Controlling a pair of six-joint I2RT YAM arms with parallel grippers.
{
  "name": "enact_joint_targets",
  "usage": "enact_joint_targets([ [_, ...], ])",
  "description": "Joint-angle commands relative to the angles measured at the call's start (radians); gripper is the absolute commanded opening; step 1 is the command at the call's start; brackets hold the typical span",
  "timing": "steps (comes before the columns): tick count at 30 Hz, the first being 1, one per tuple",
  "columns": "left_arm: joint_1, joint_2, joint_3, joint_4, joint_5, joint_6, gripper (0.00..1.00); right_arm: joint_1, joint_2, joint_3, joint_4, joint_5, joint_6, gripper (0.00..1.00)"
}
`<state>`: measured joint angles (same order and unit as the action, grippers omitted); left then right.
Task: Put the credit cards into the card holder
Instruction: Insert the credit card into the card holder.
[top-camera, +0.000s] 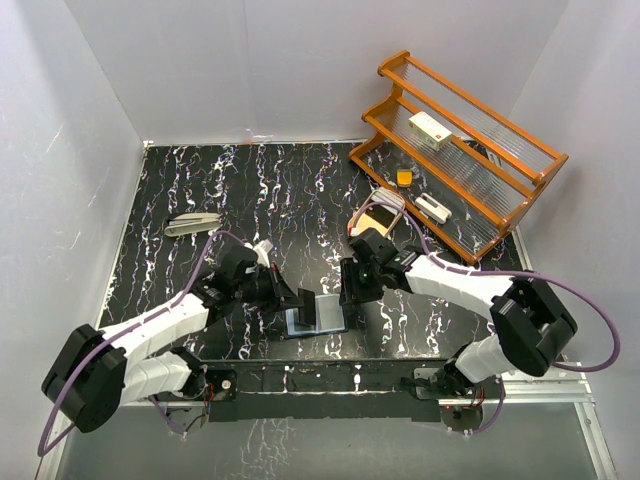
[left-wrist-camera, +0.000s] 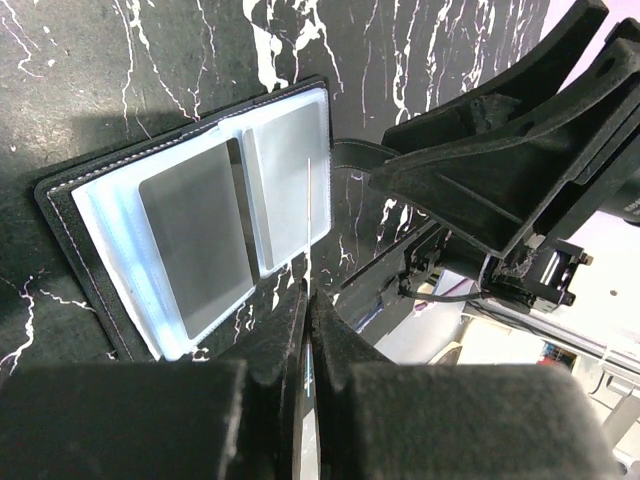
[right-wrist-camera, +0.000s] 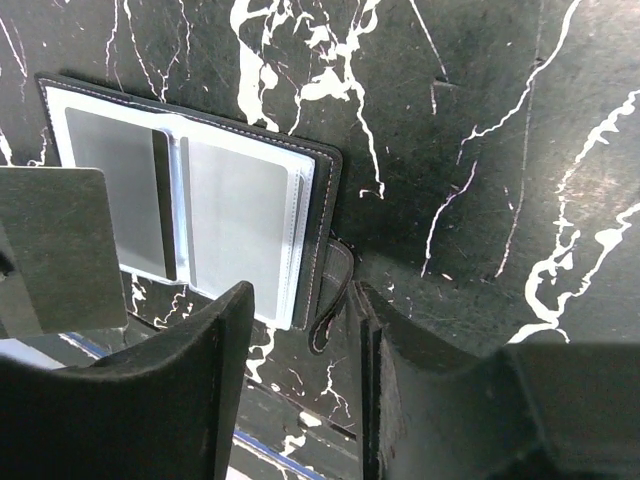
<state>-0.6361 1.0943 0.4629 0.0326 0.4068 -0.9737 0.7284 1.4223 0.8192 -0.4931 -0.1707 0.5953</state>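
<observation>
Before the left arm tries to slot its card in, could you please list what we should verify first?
1. Card holder lying open and flat on the table: ok.
2. Left gripper shut on a credit card: ok.
3. Held card above the holder, edge down: ok.
4. Free pocket for it: cannot tell; both open faces show stored cards.
5. Right gripper open and empty: ok.
6. Right gripper steadying the holder: cannot tell.
</observation>
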Motion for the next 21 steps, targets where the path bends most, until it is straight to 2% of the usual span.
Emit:
enact_joint_targets([
  [1, 0.001, 0.041, -0.019, 0.082, 0.049, -0.009, 0.0, 0.023, 0.02, -0.01, 0.055, 0.039, -0.027, 0.36],
  [5, 0.002, 0.083, -0.025, 0.087, 0.044, -0.004, 0.0, 0.029, 0.029, -0.025, 0.057, 0.081, -0.03, 0.22],
  [8, 0.002, 0.105, -0.038, 0.11, 0.039, -0.017, 0.0, 0.03, 0.025, -0.038, 0.058, 0.1, -0.032, 0.15],
  [13, 0.001, 0.144, -0.053, 0.149, 0.045, -0.036, 0.0, 0.032, 0.014, -0.068, 0.071, 0.108, -0.032, 0.08],
  [21, 0.001, 0.186, -0.065, 0.212, 0.073, -0.045, 0.0, 0.032, 0.016, -0.09, 0.092, 0.109, -0.031, 0.06],
])
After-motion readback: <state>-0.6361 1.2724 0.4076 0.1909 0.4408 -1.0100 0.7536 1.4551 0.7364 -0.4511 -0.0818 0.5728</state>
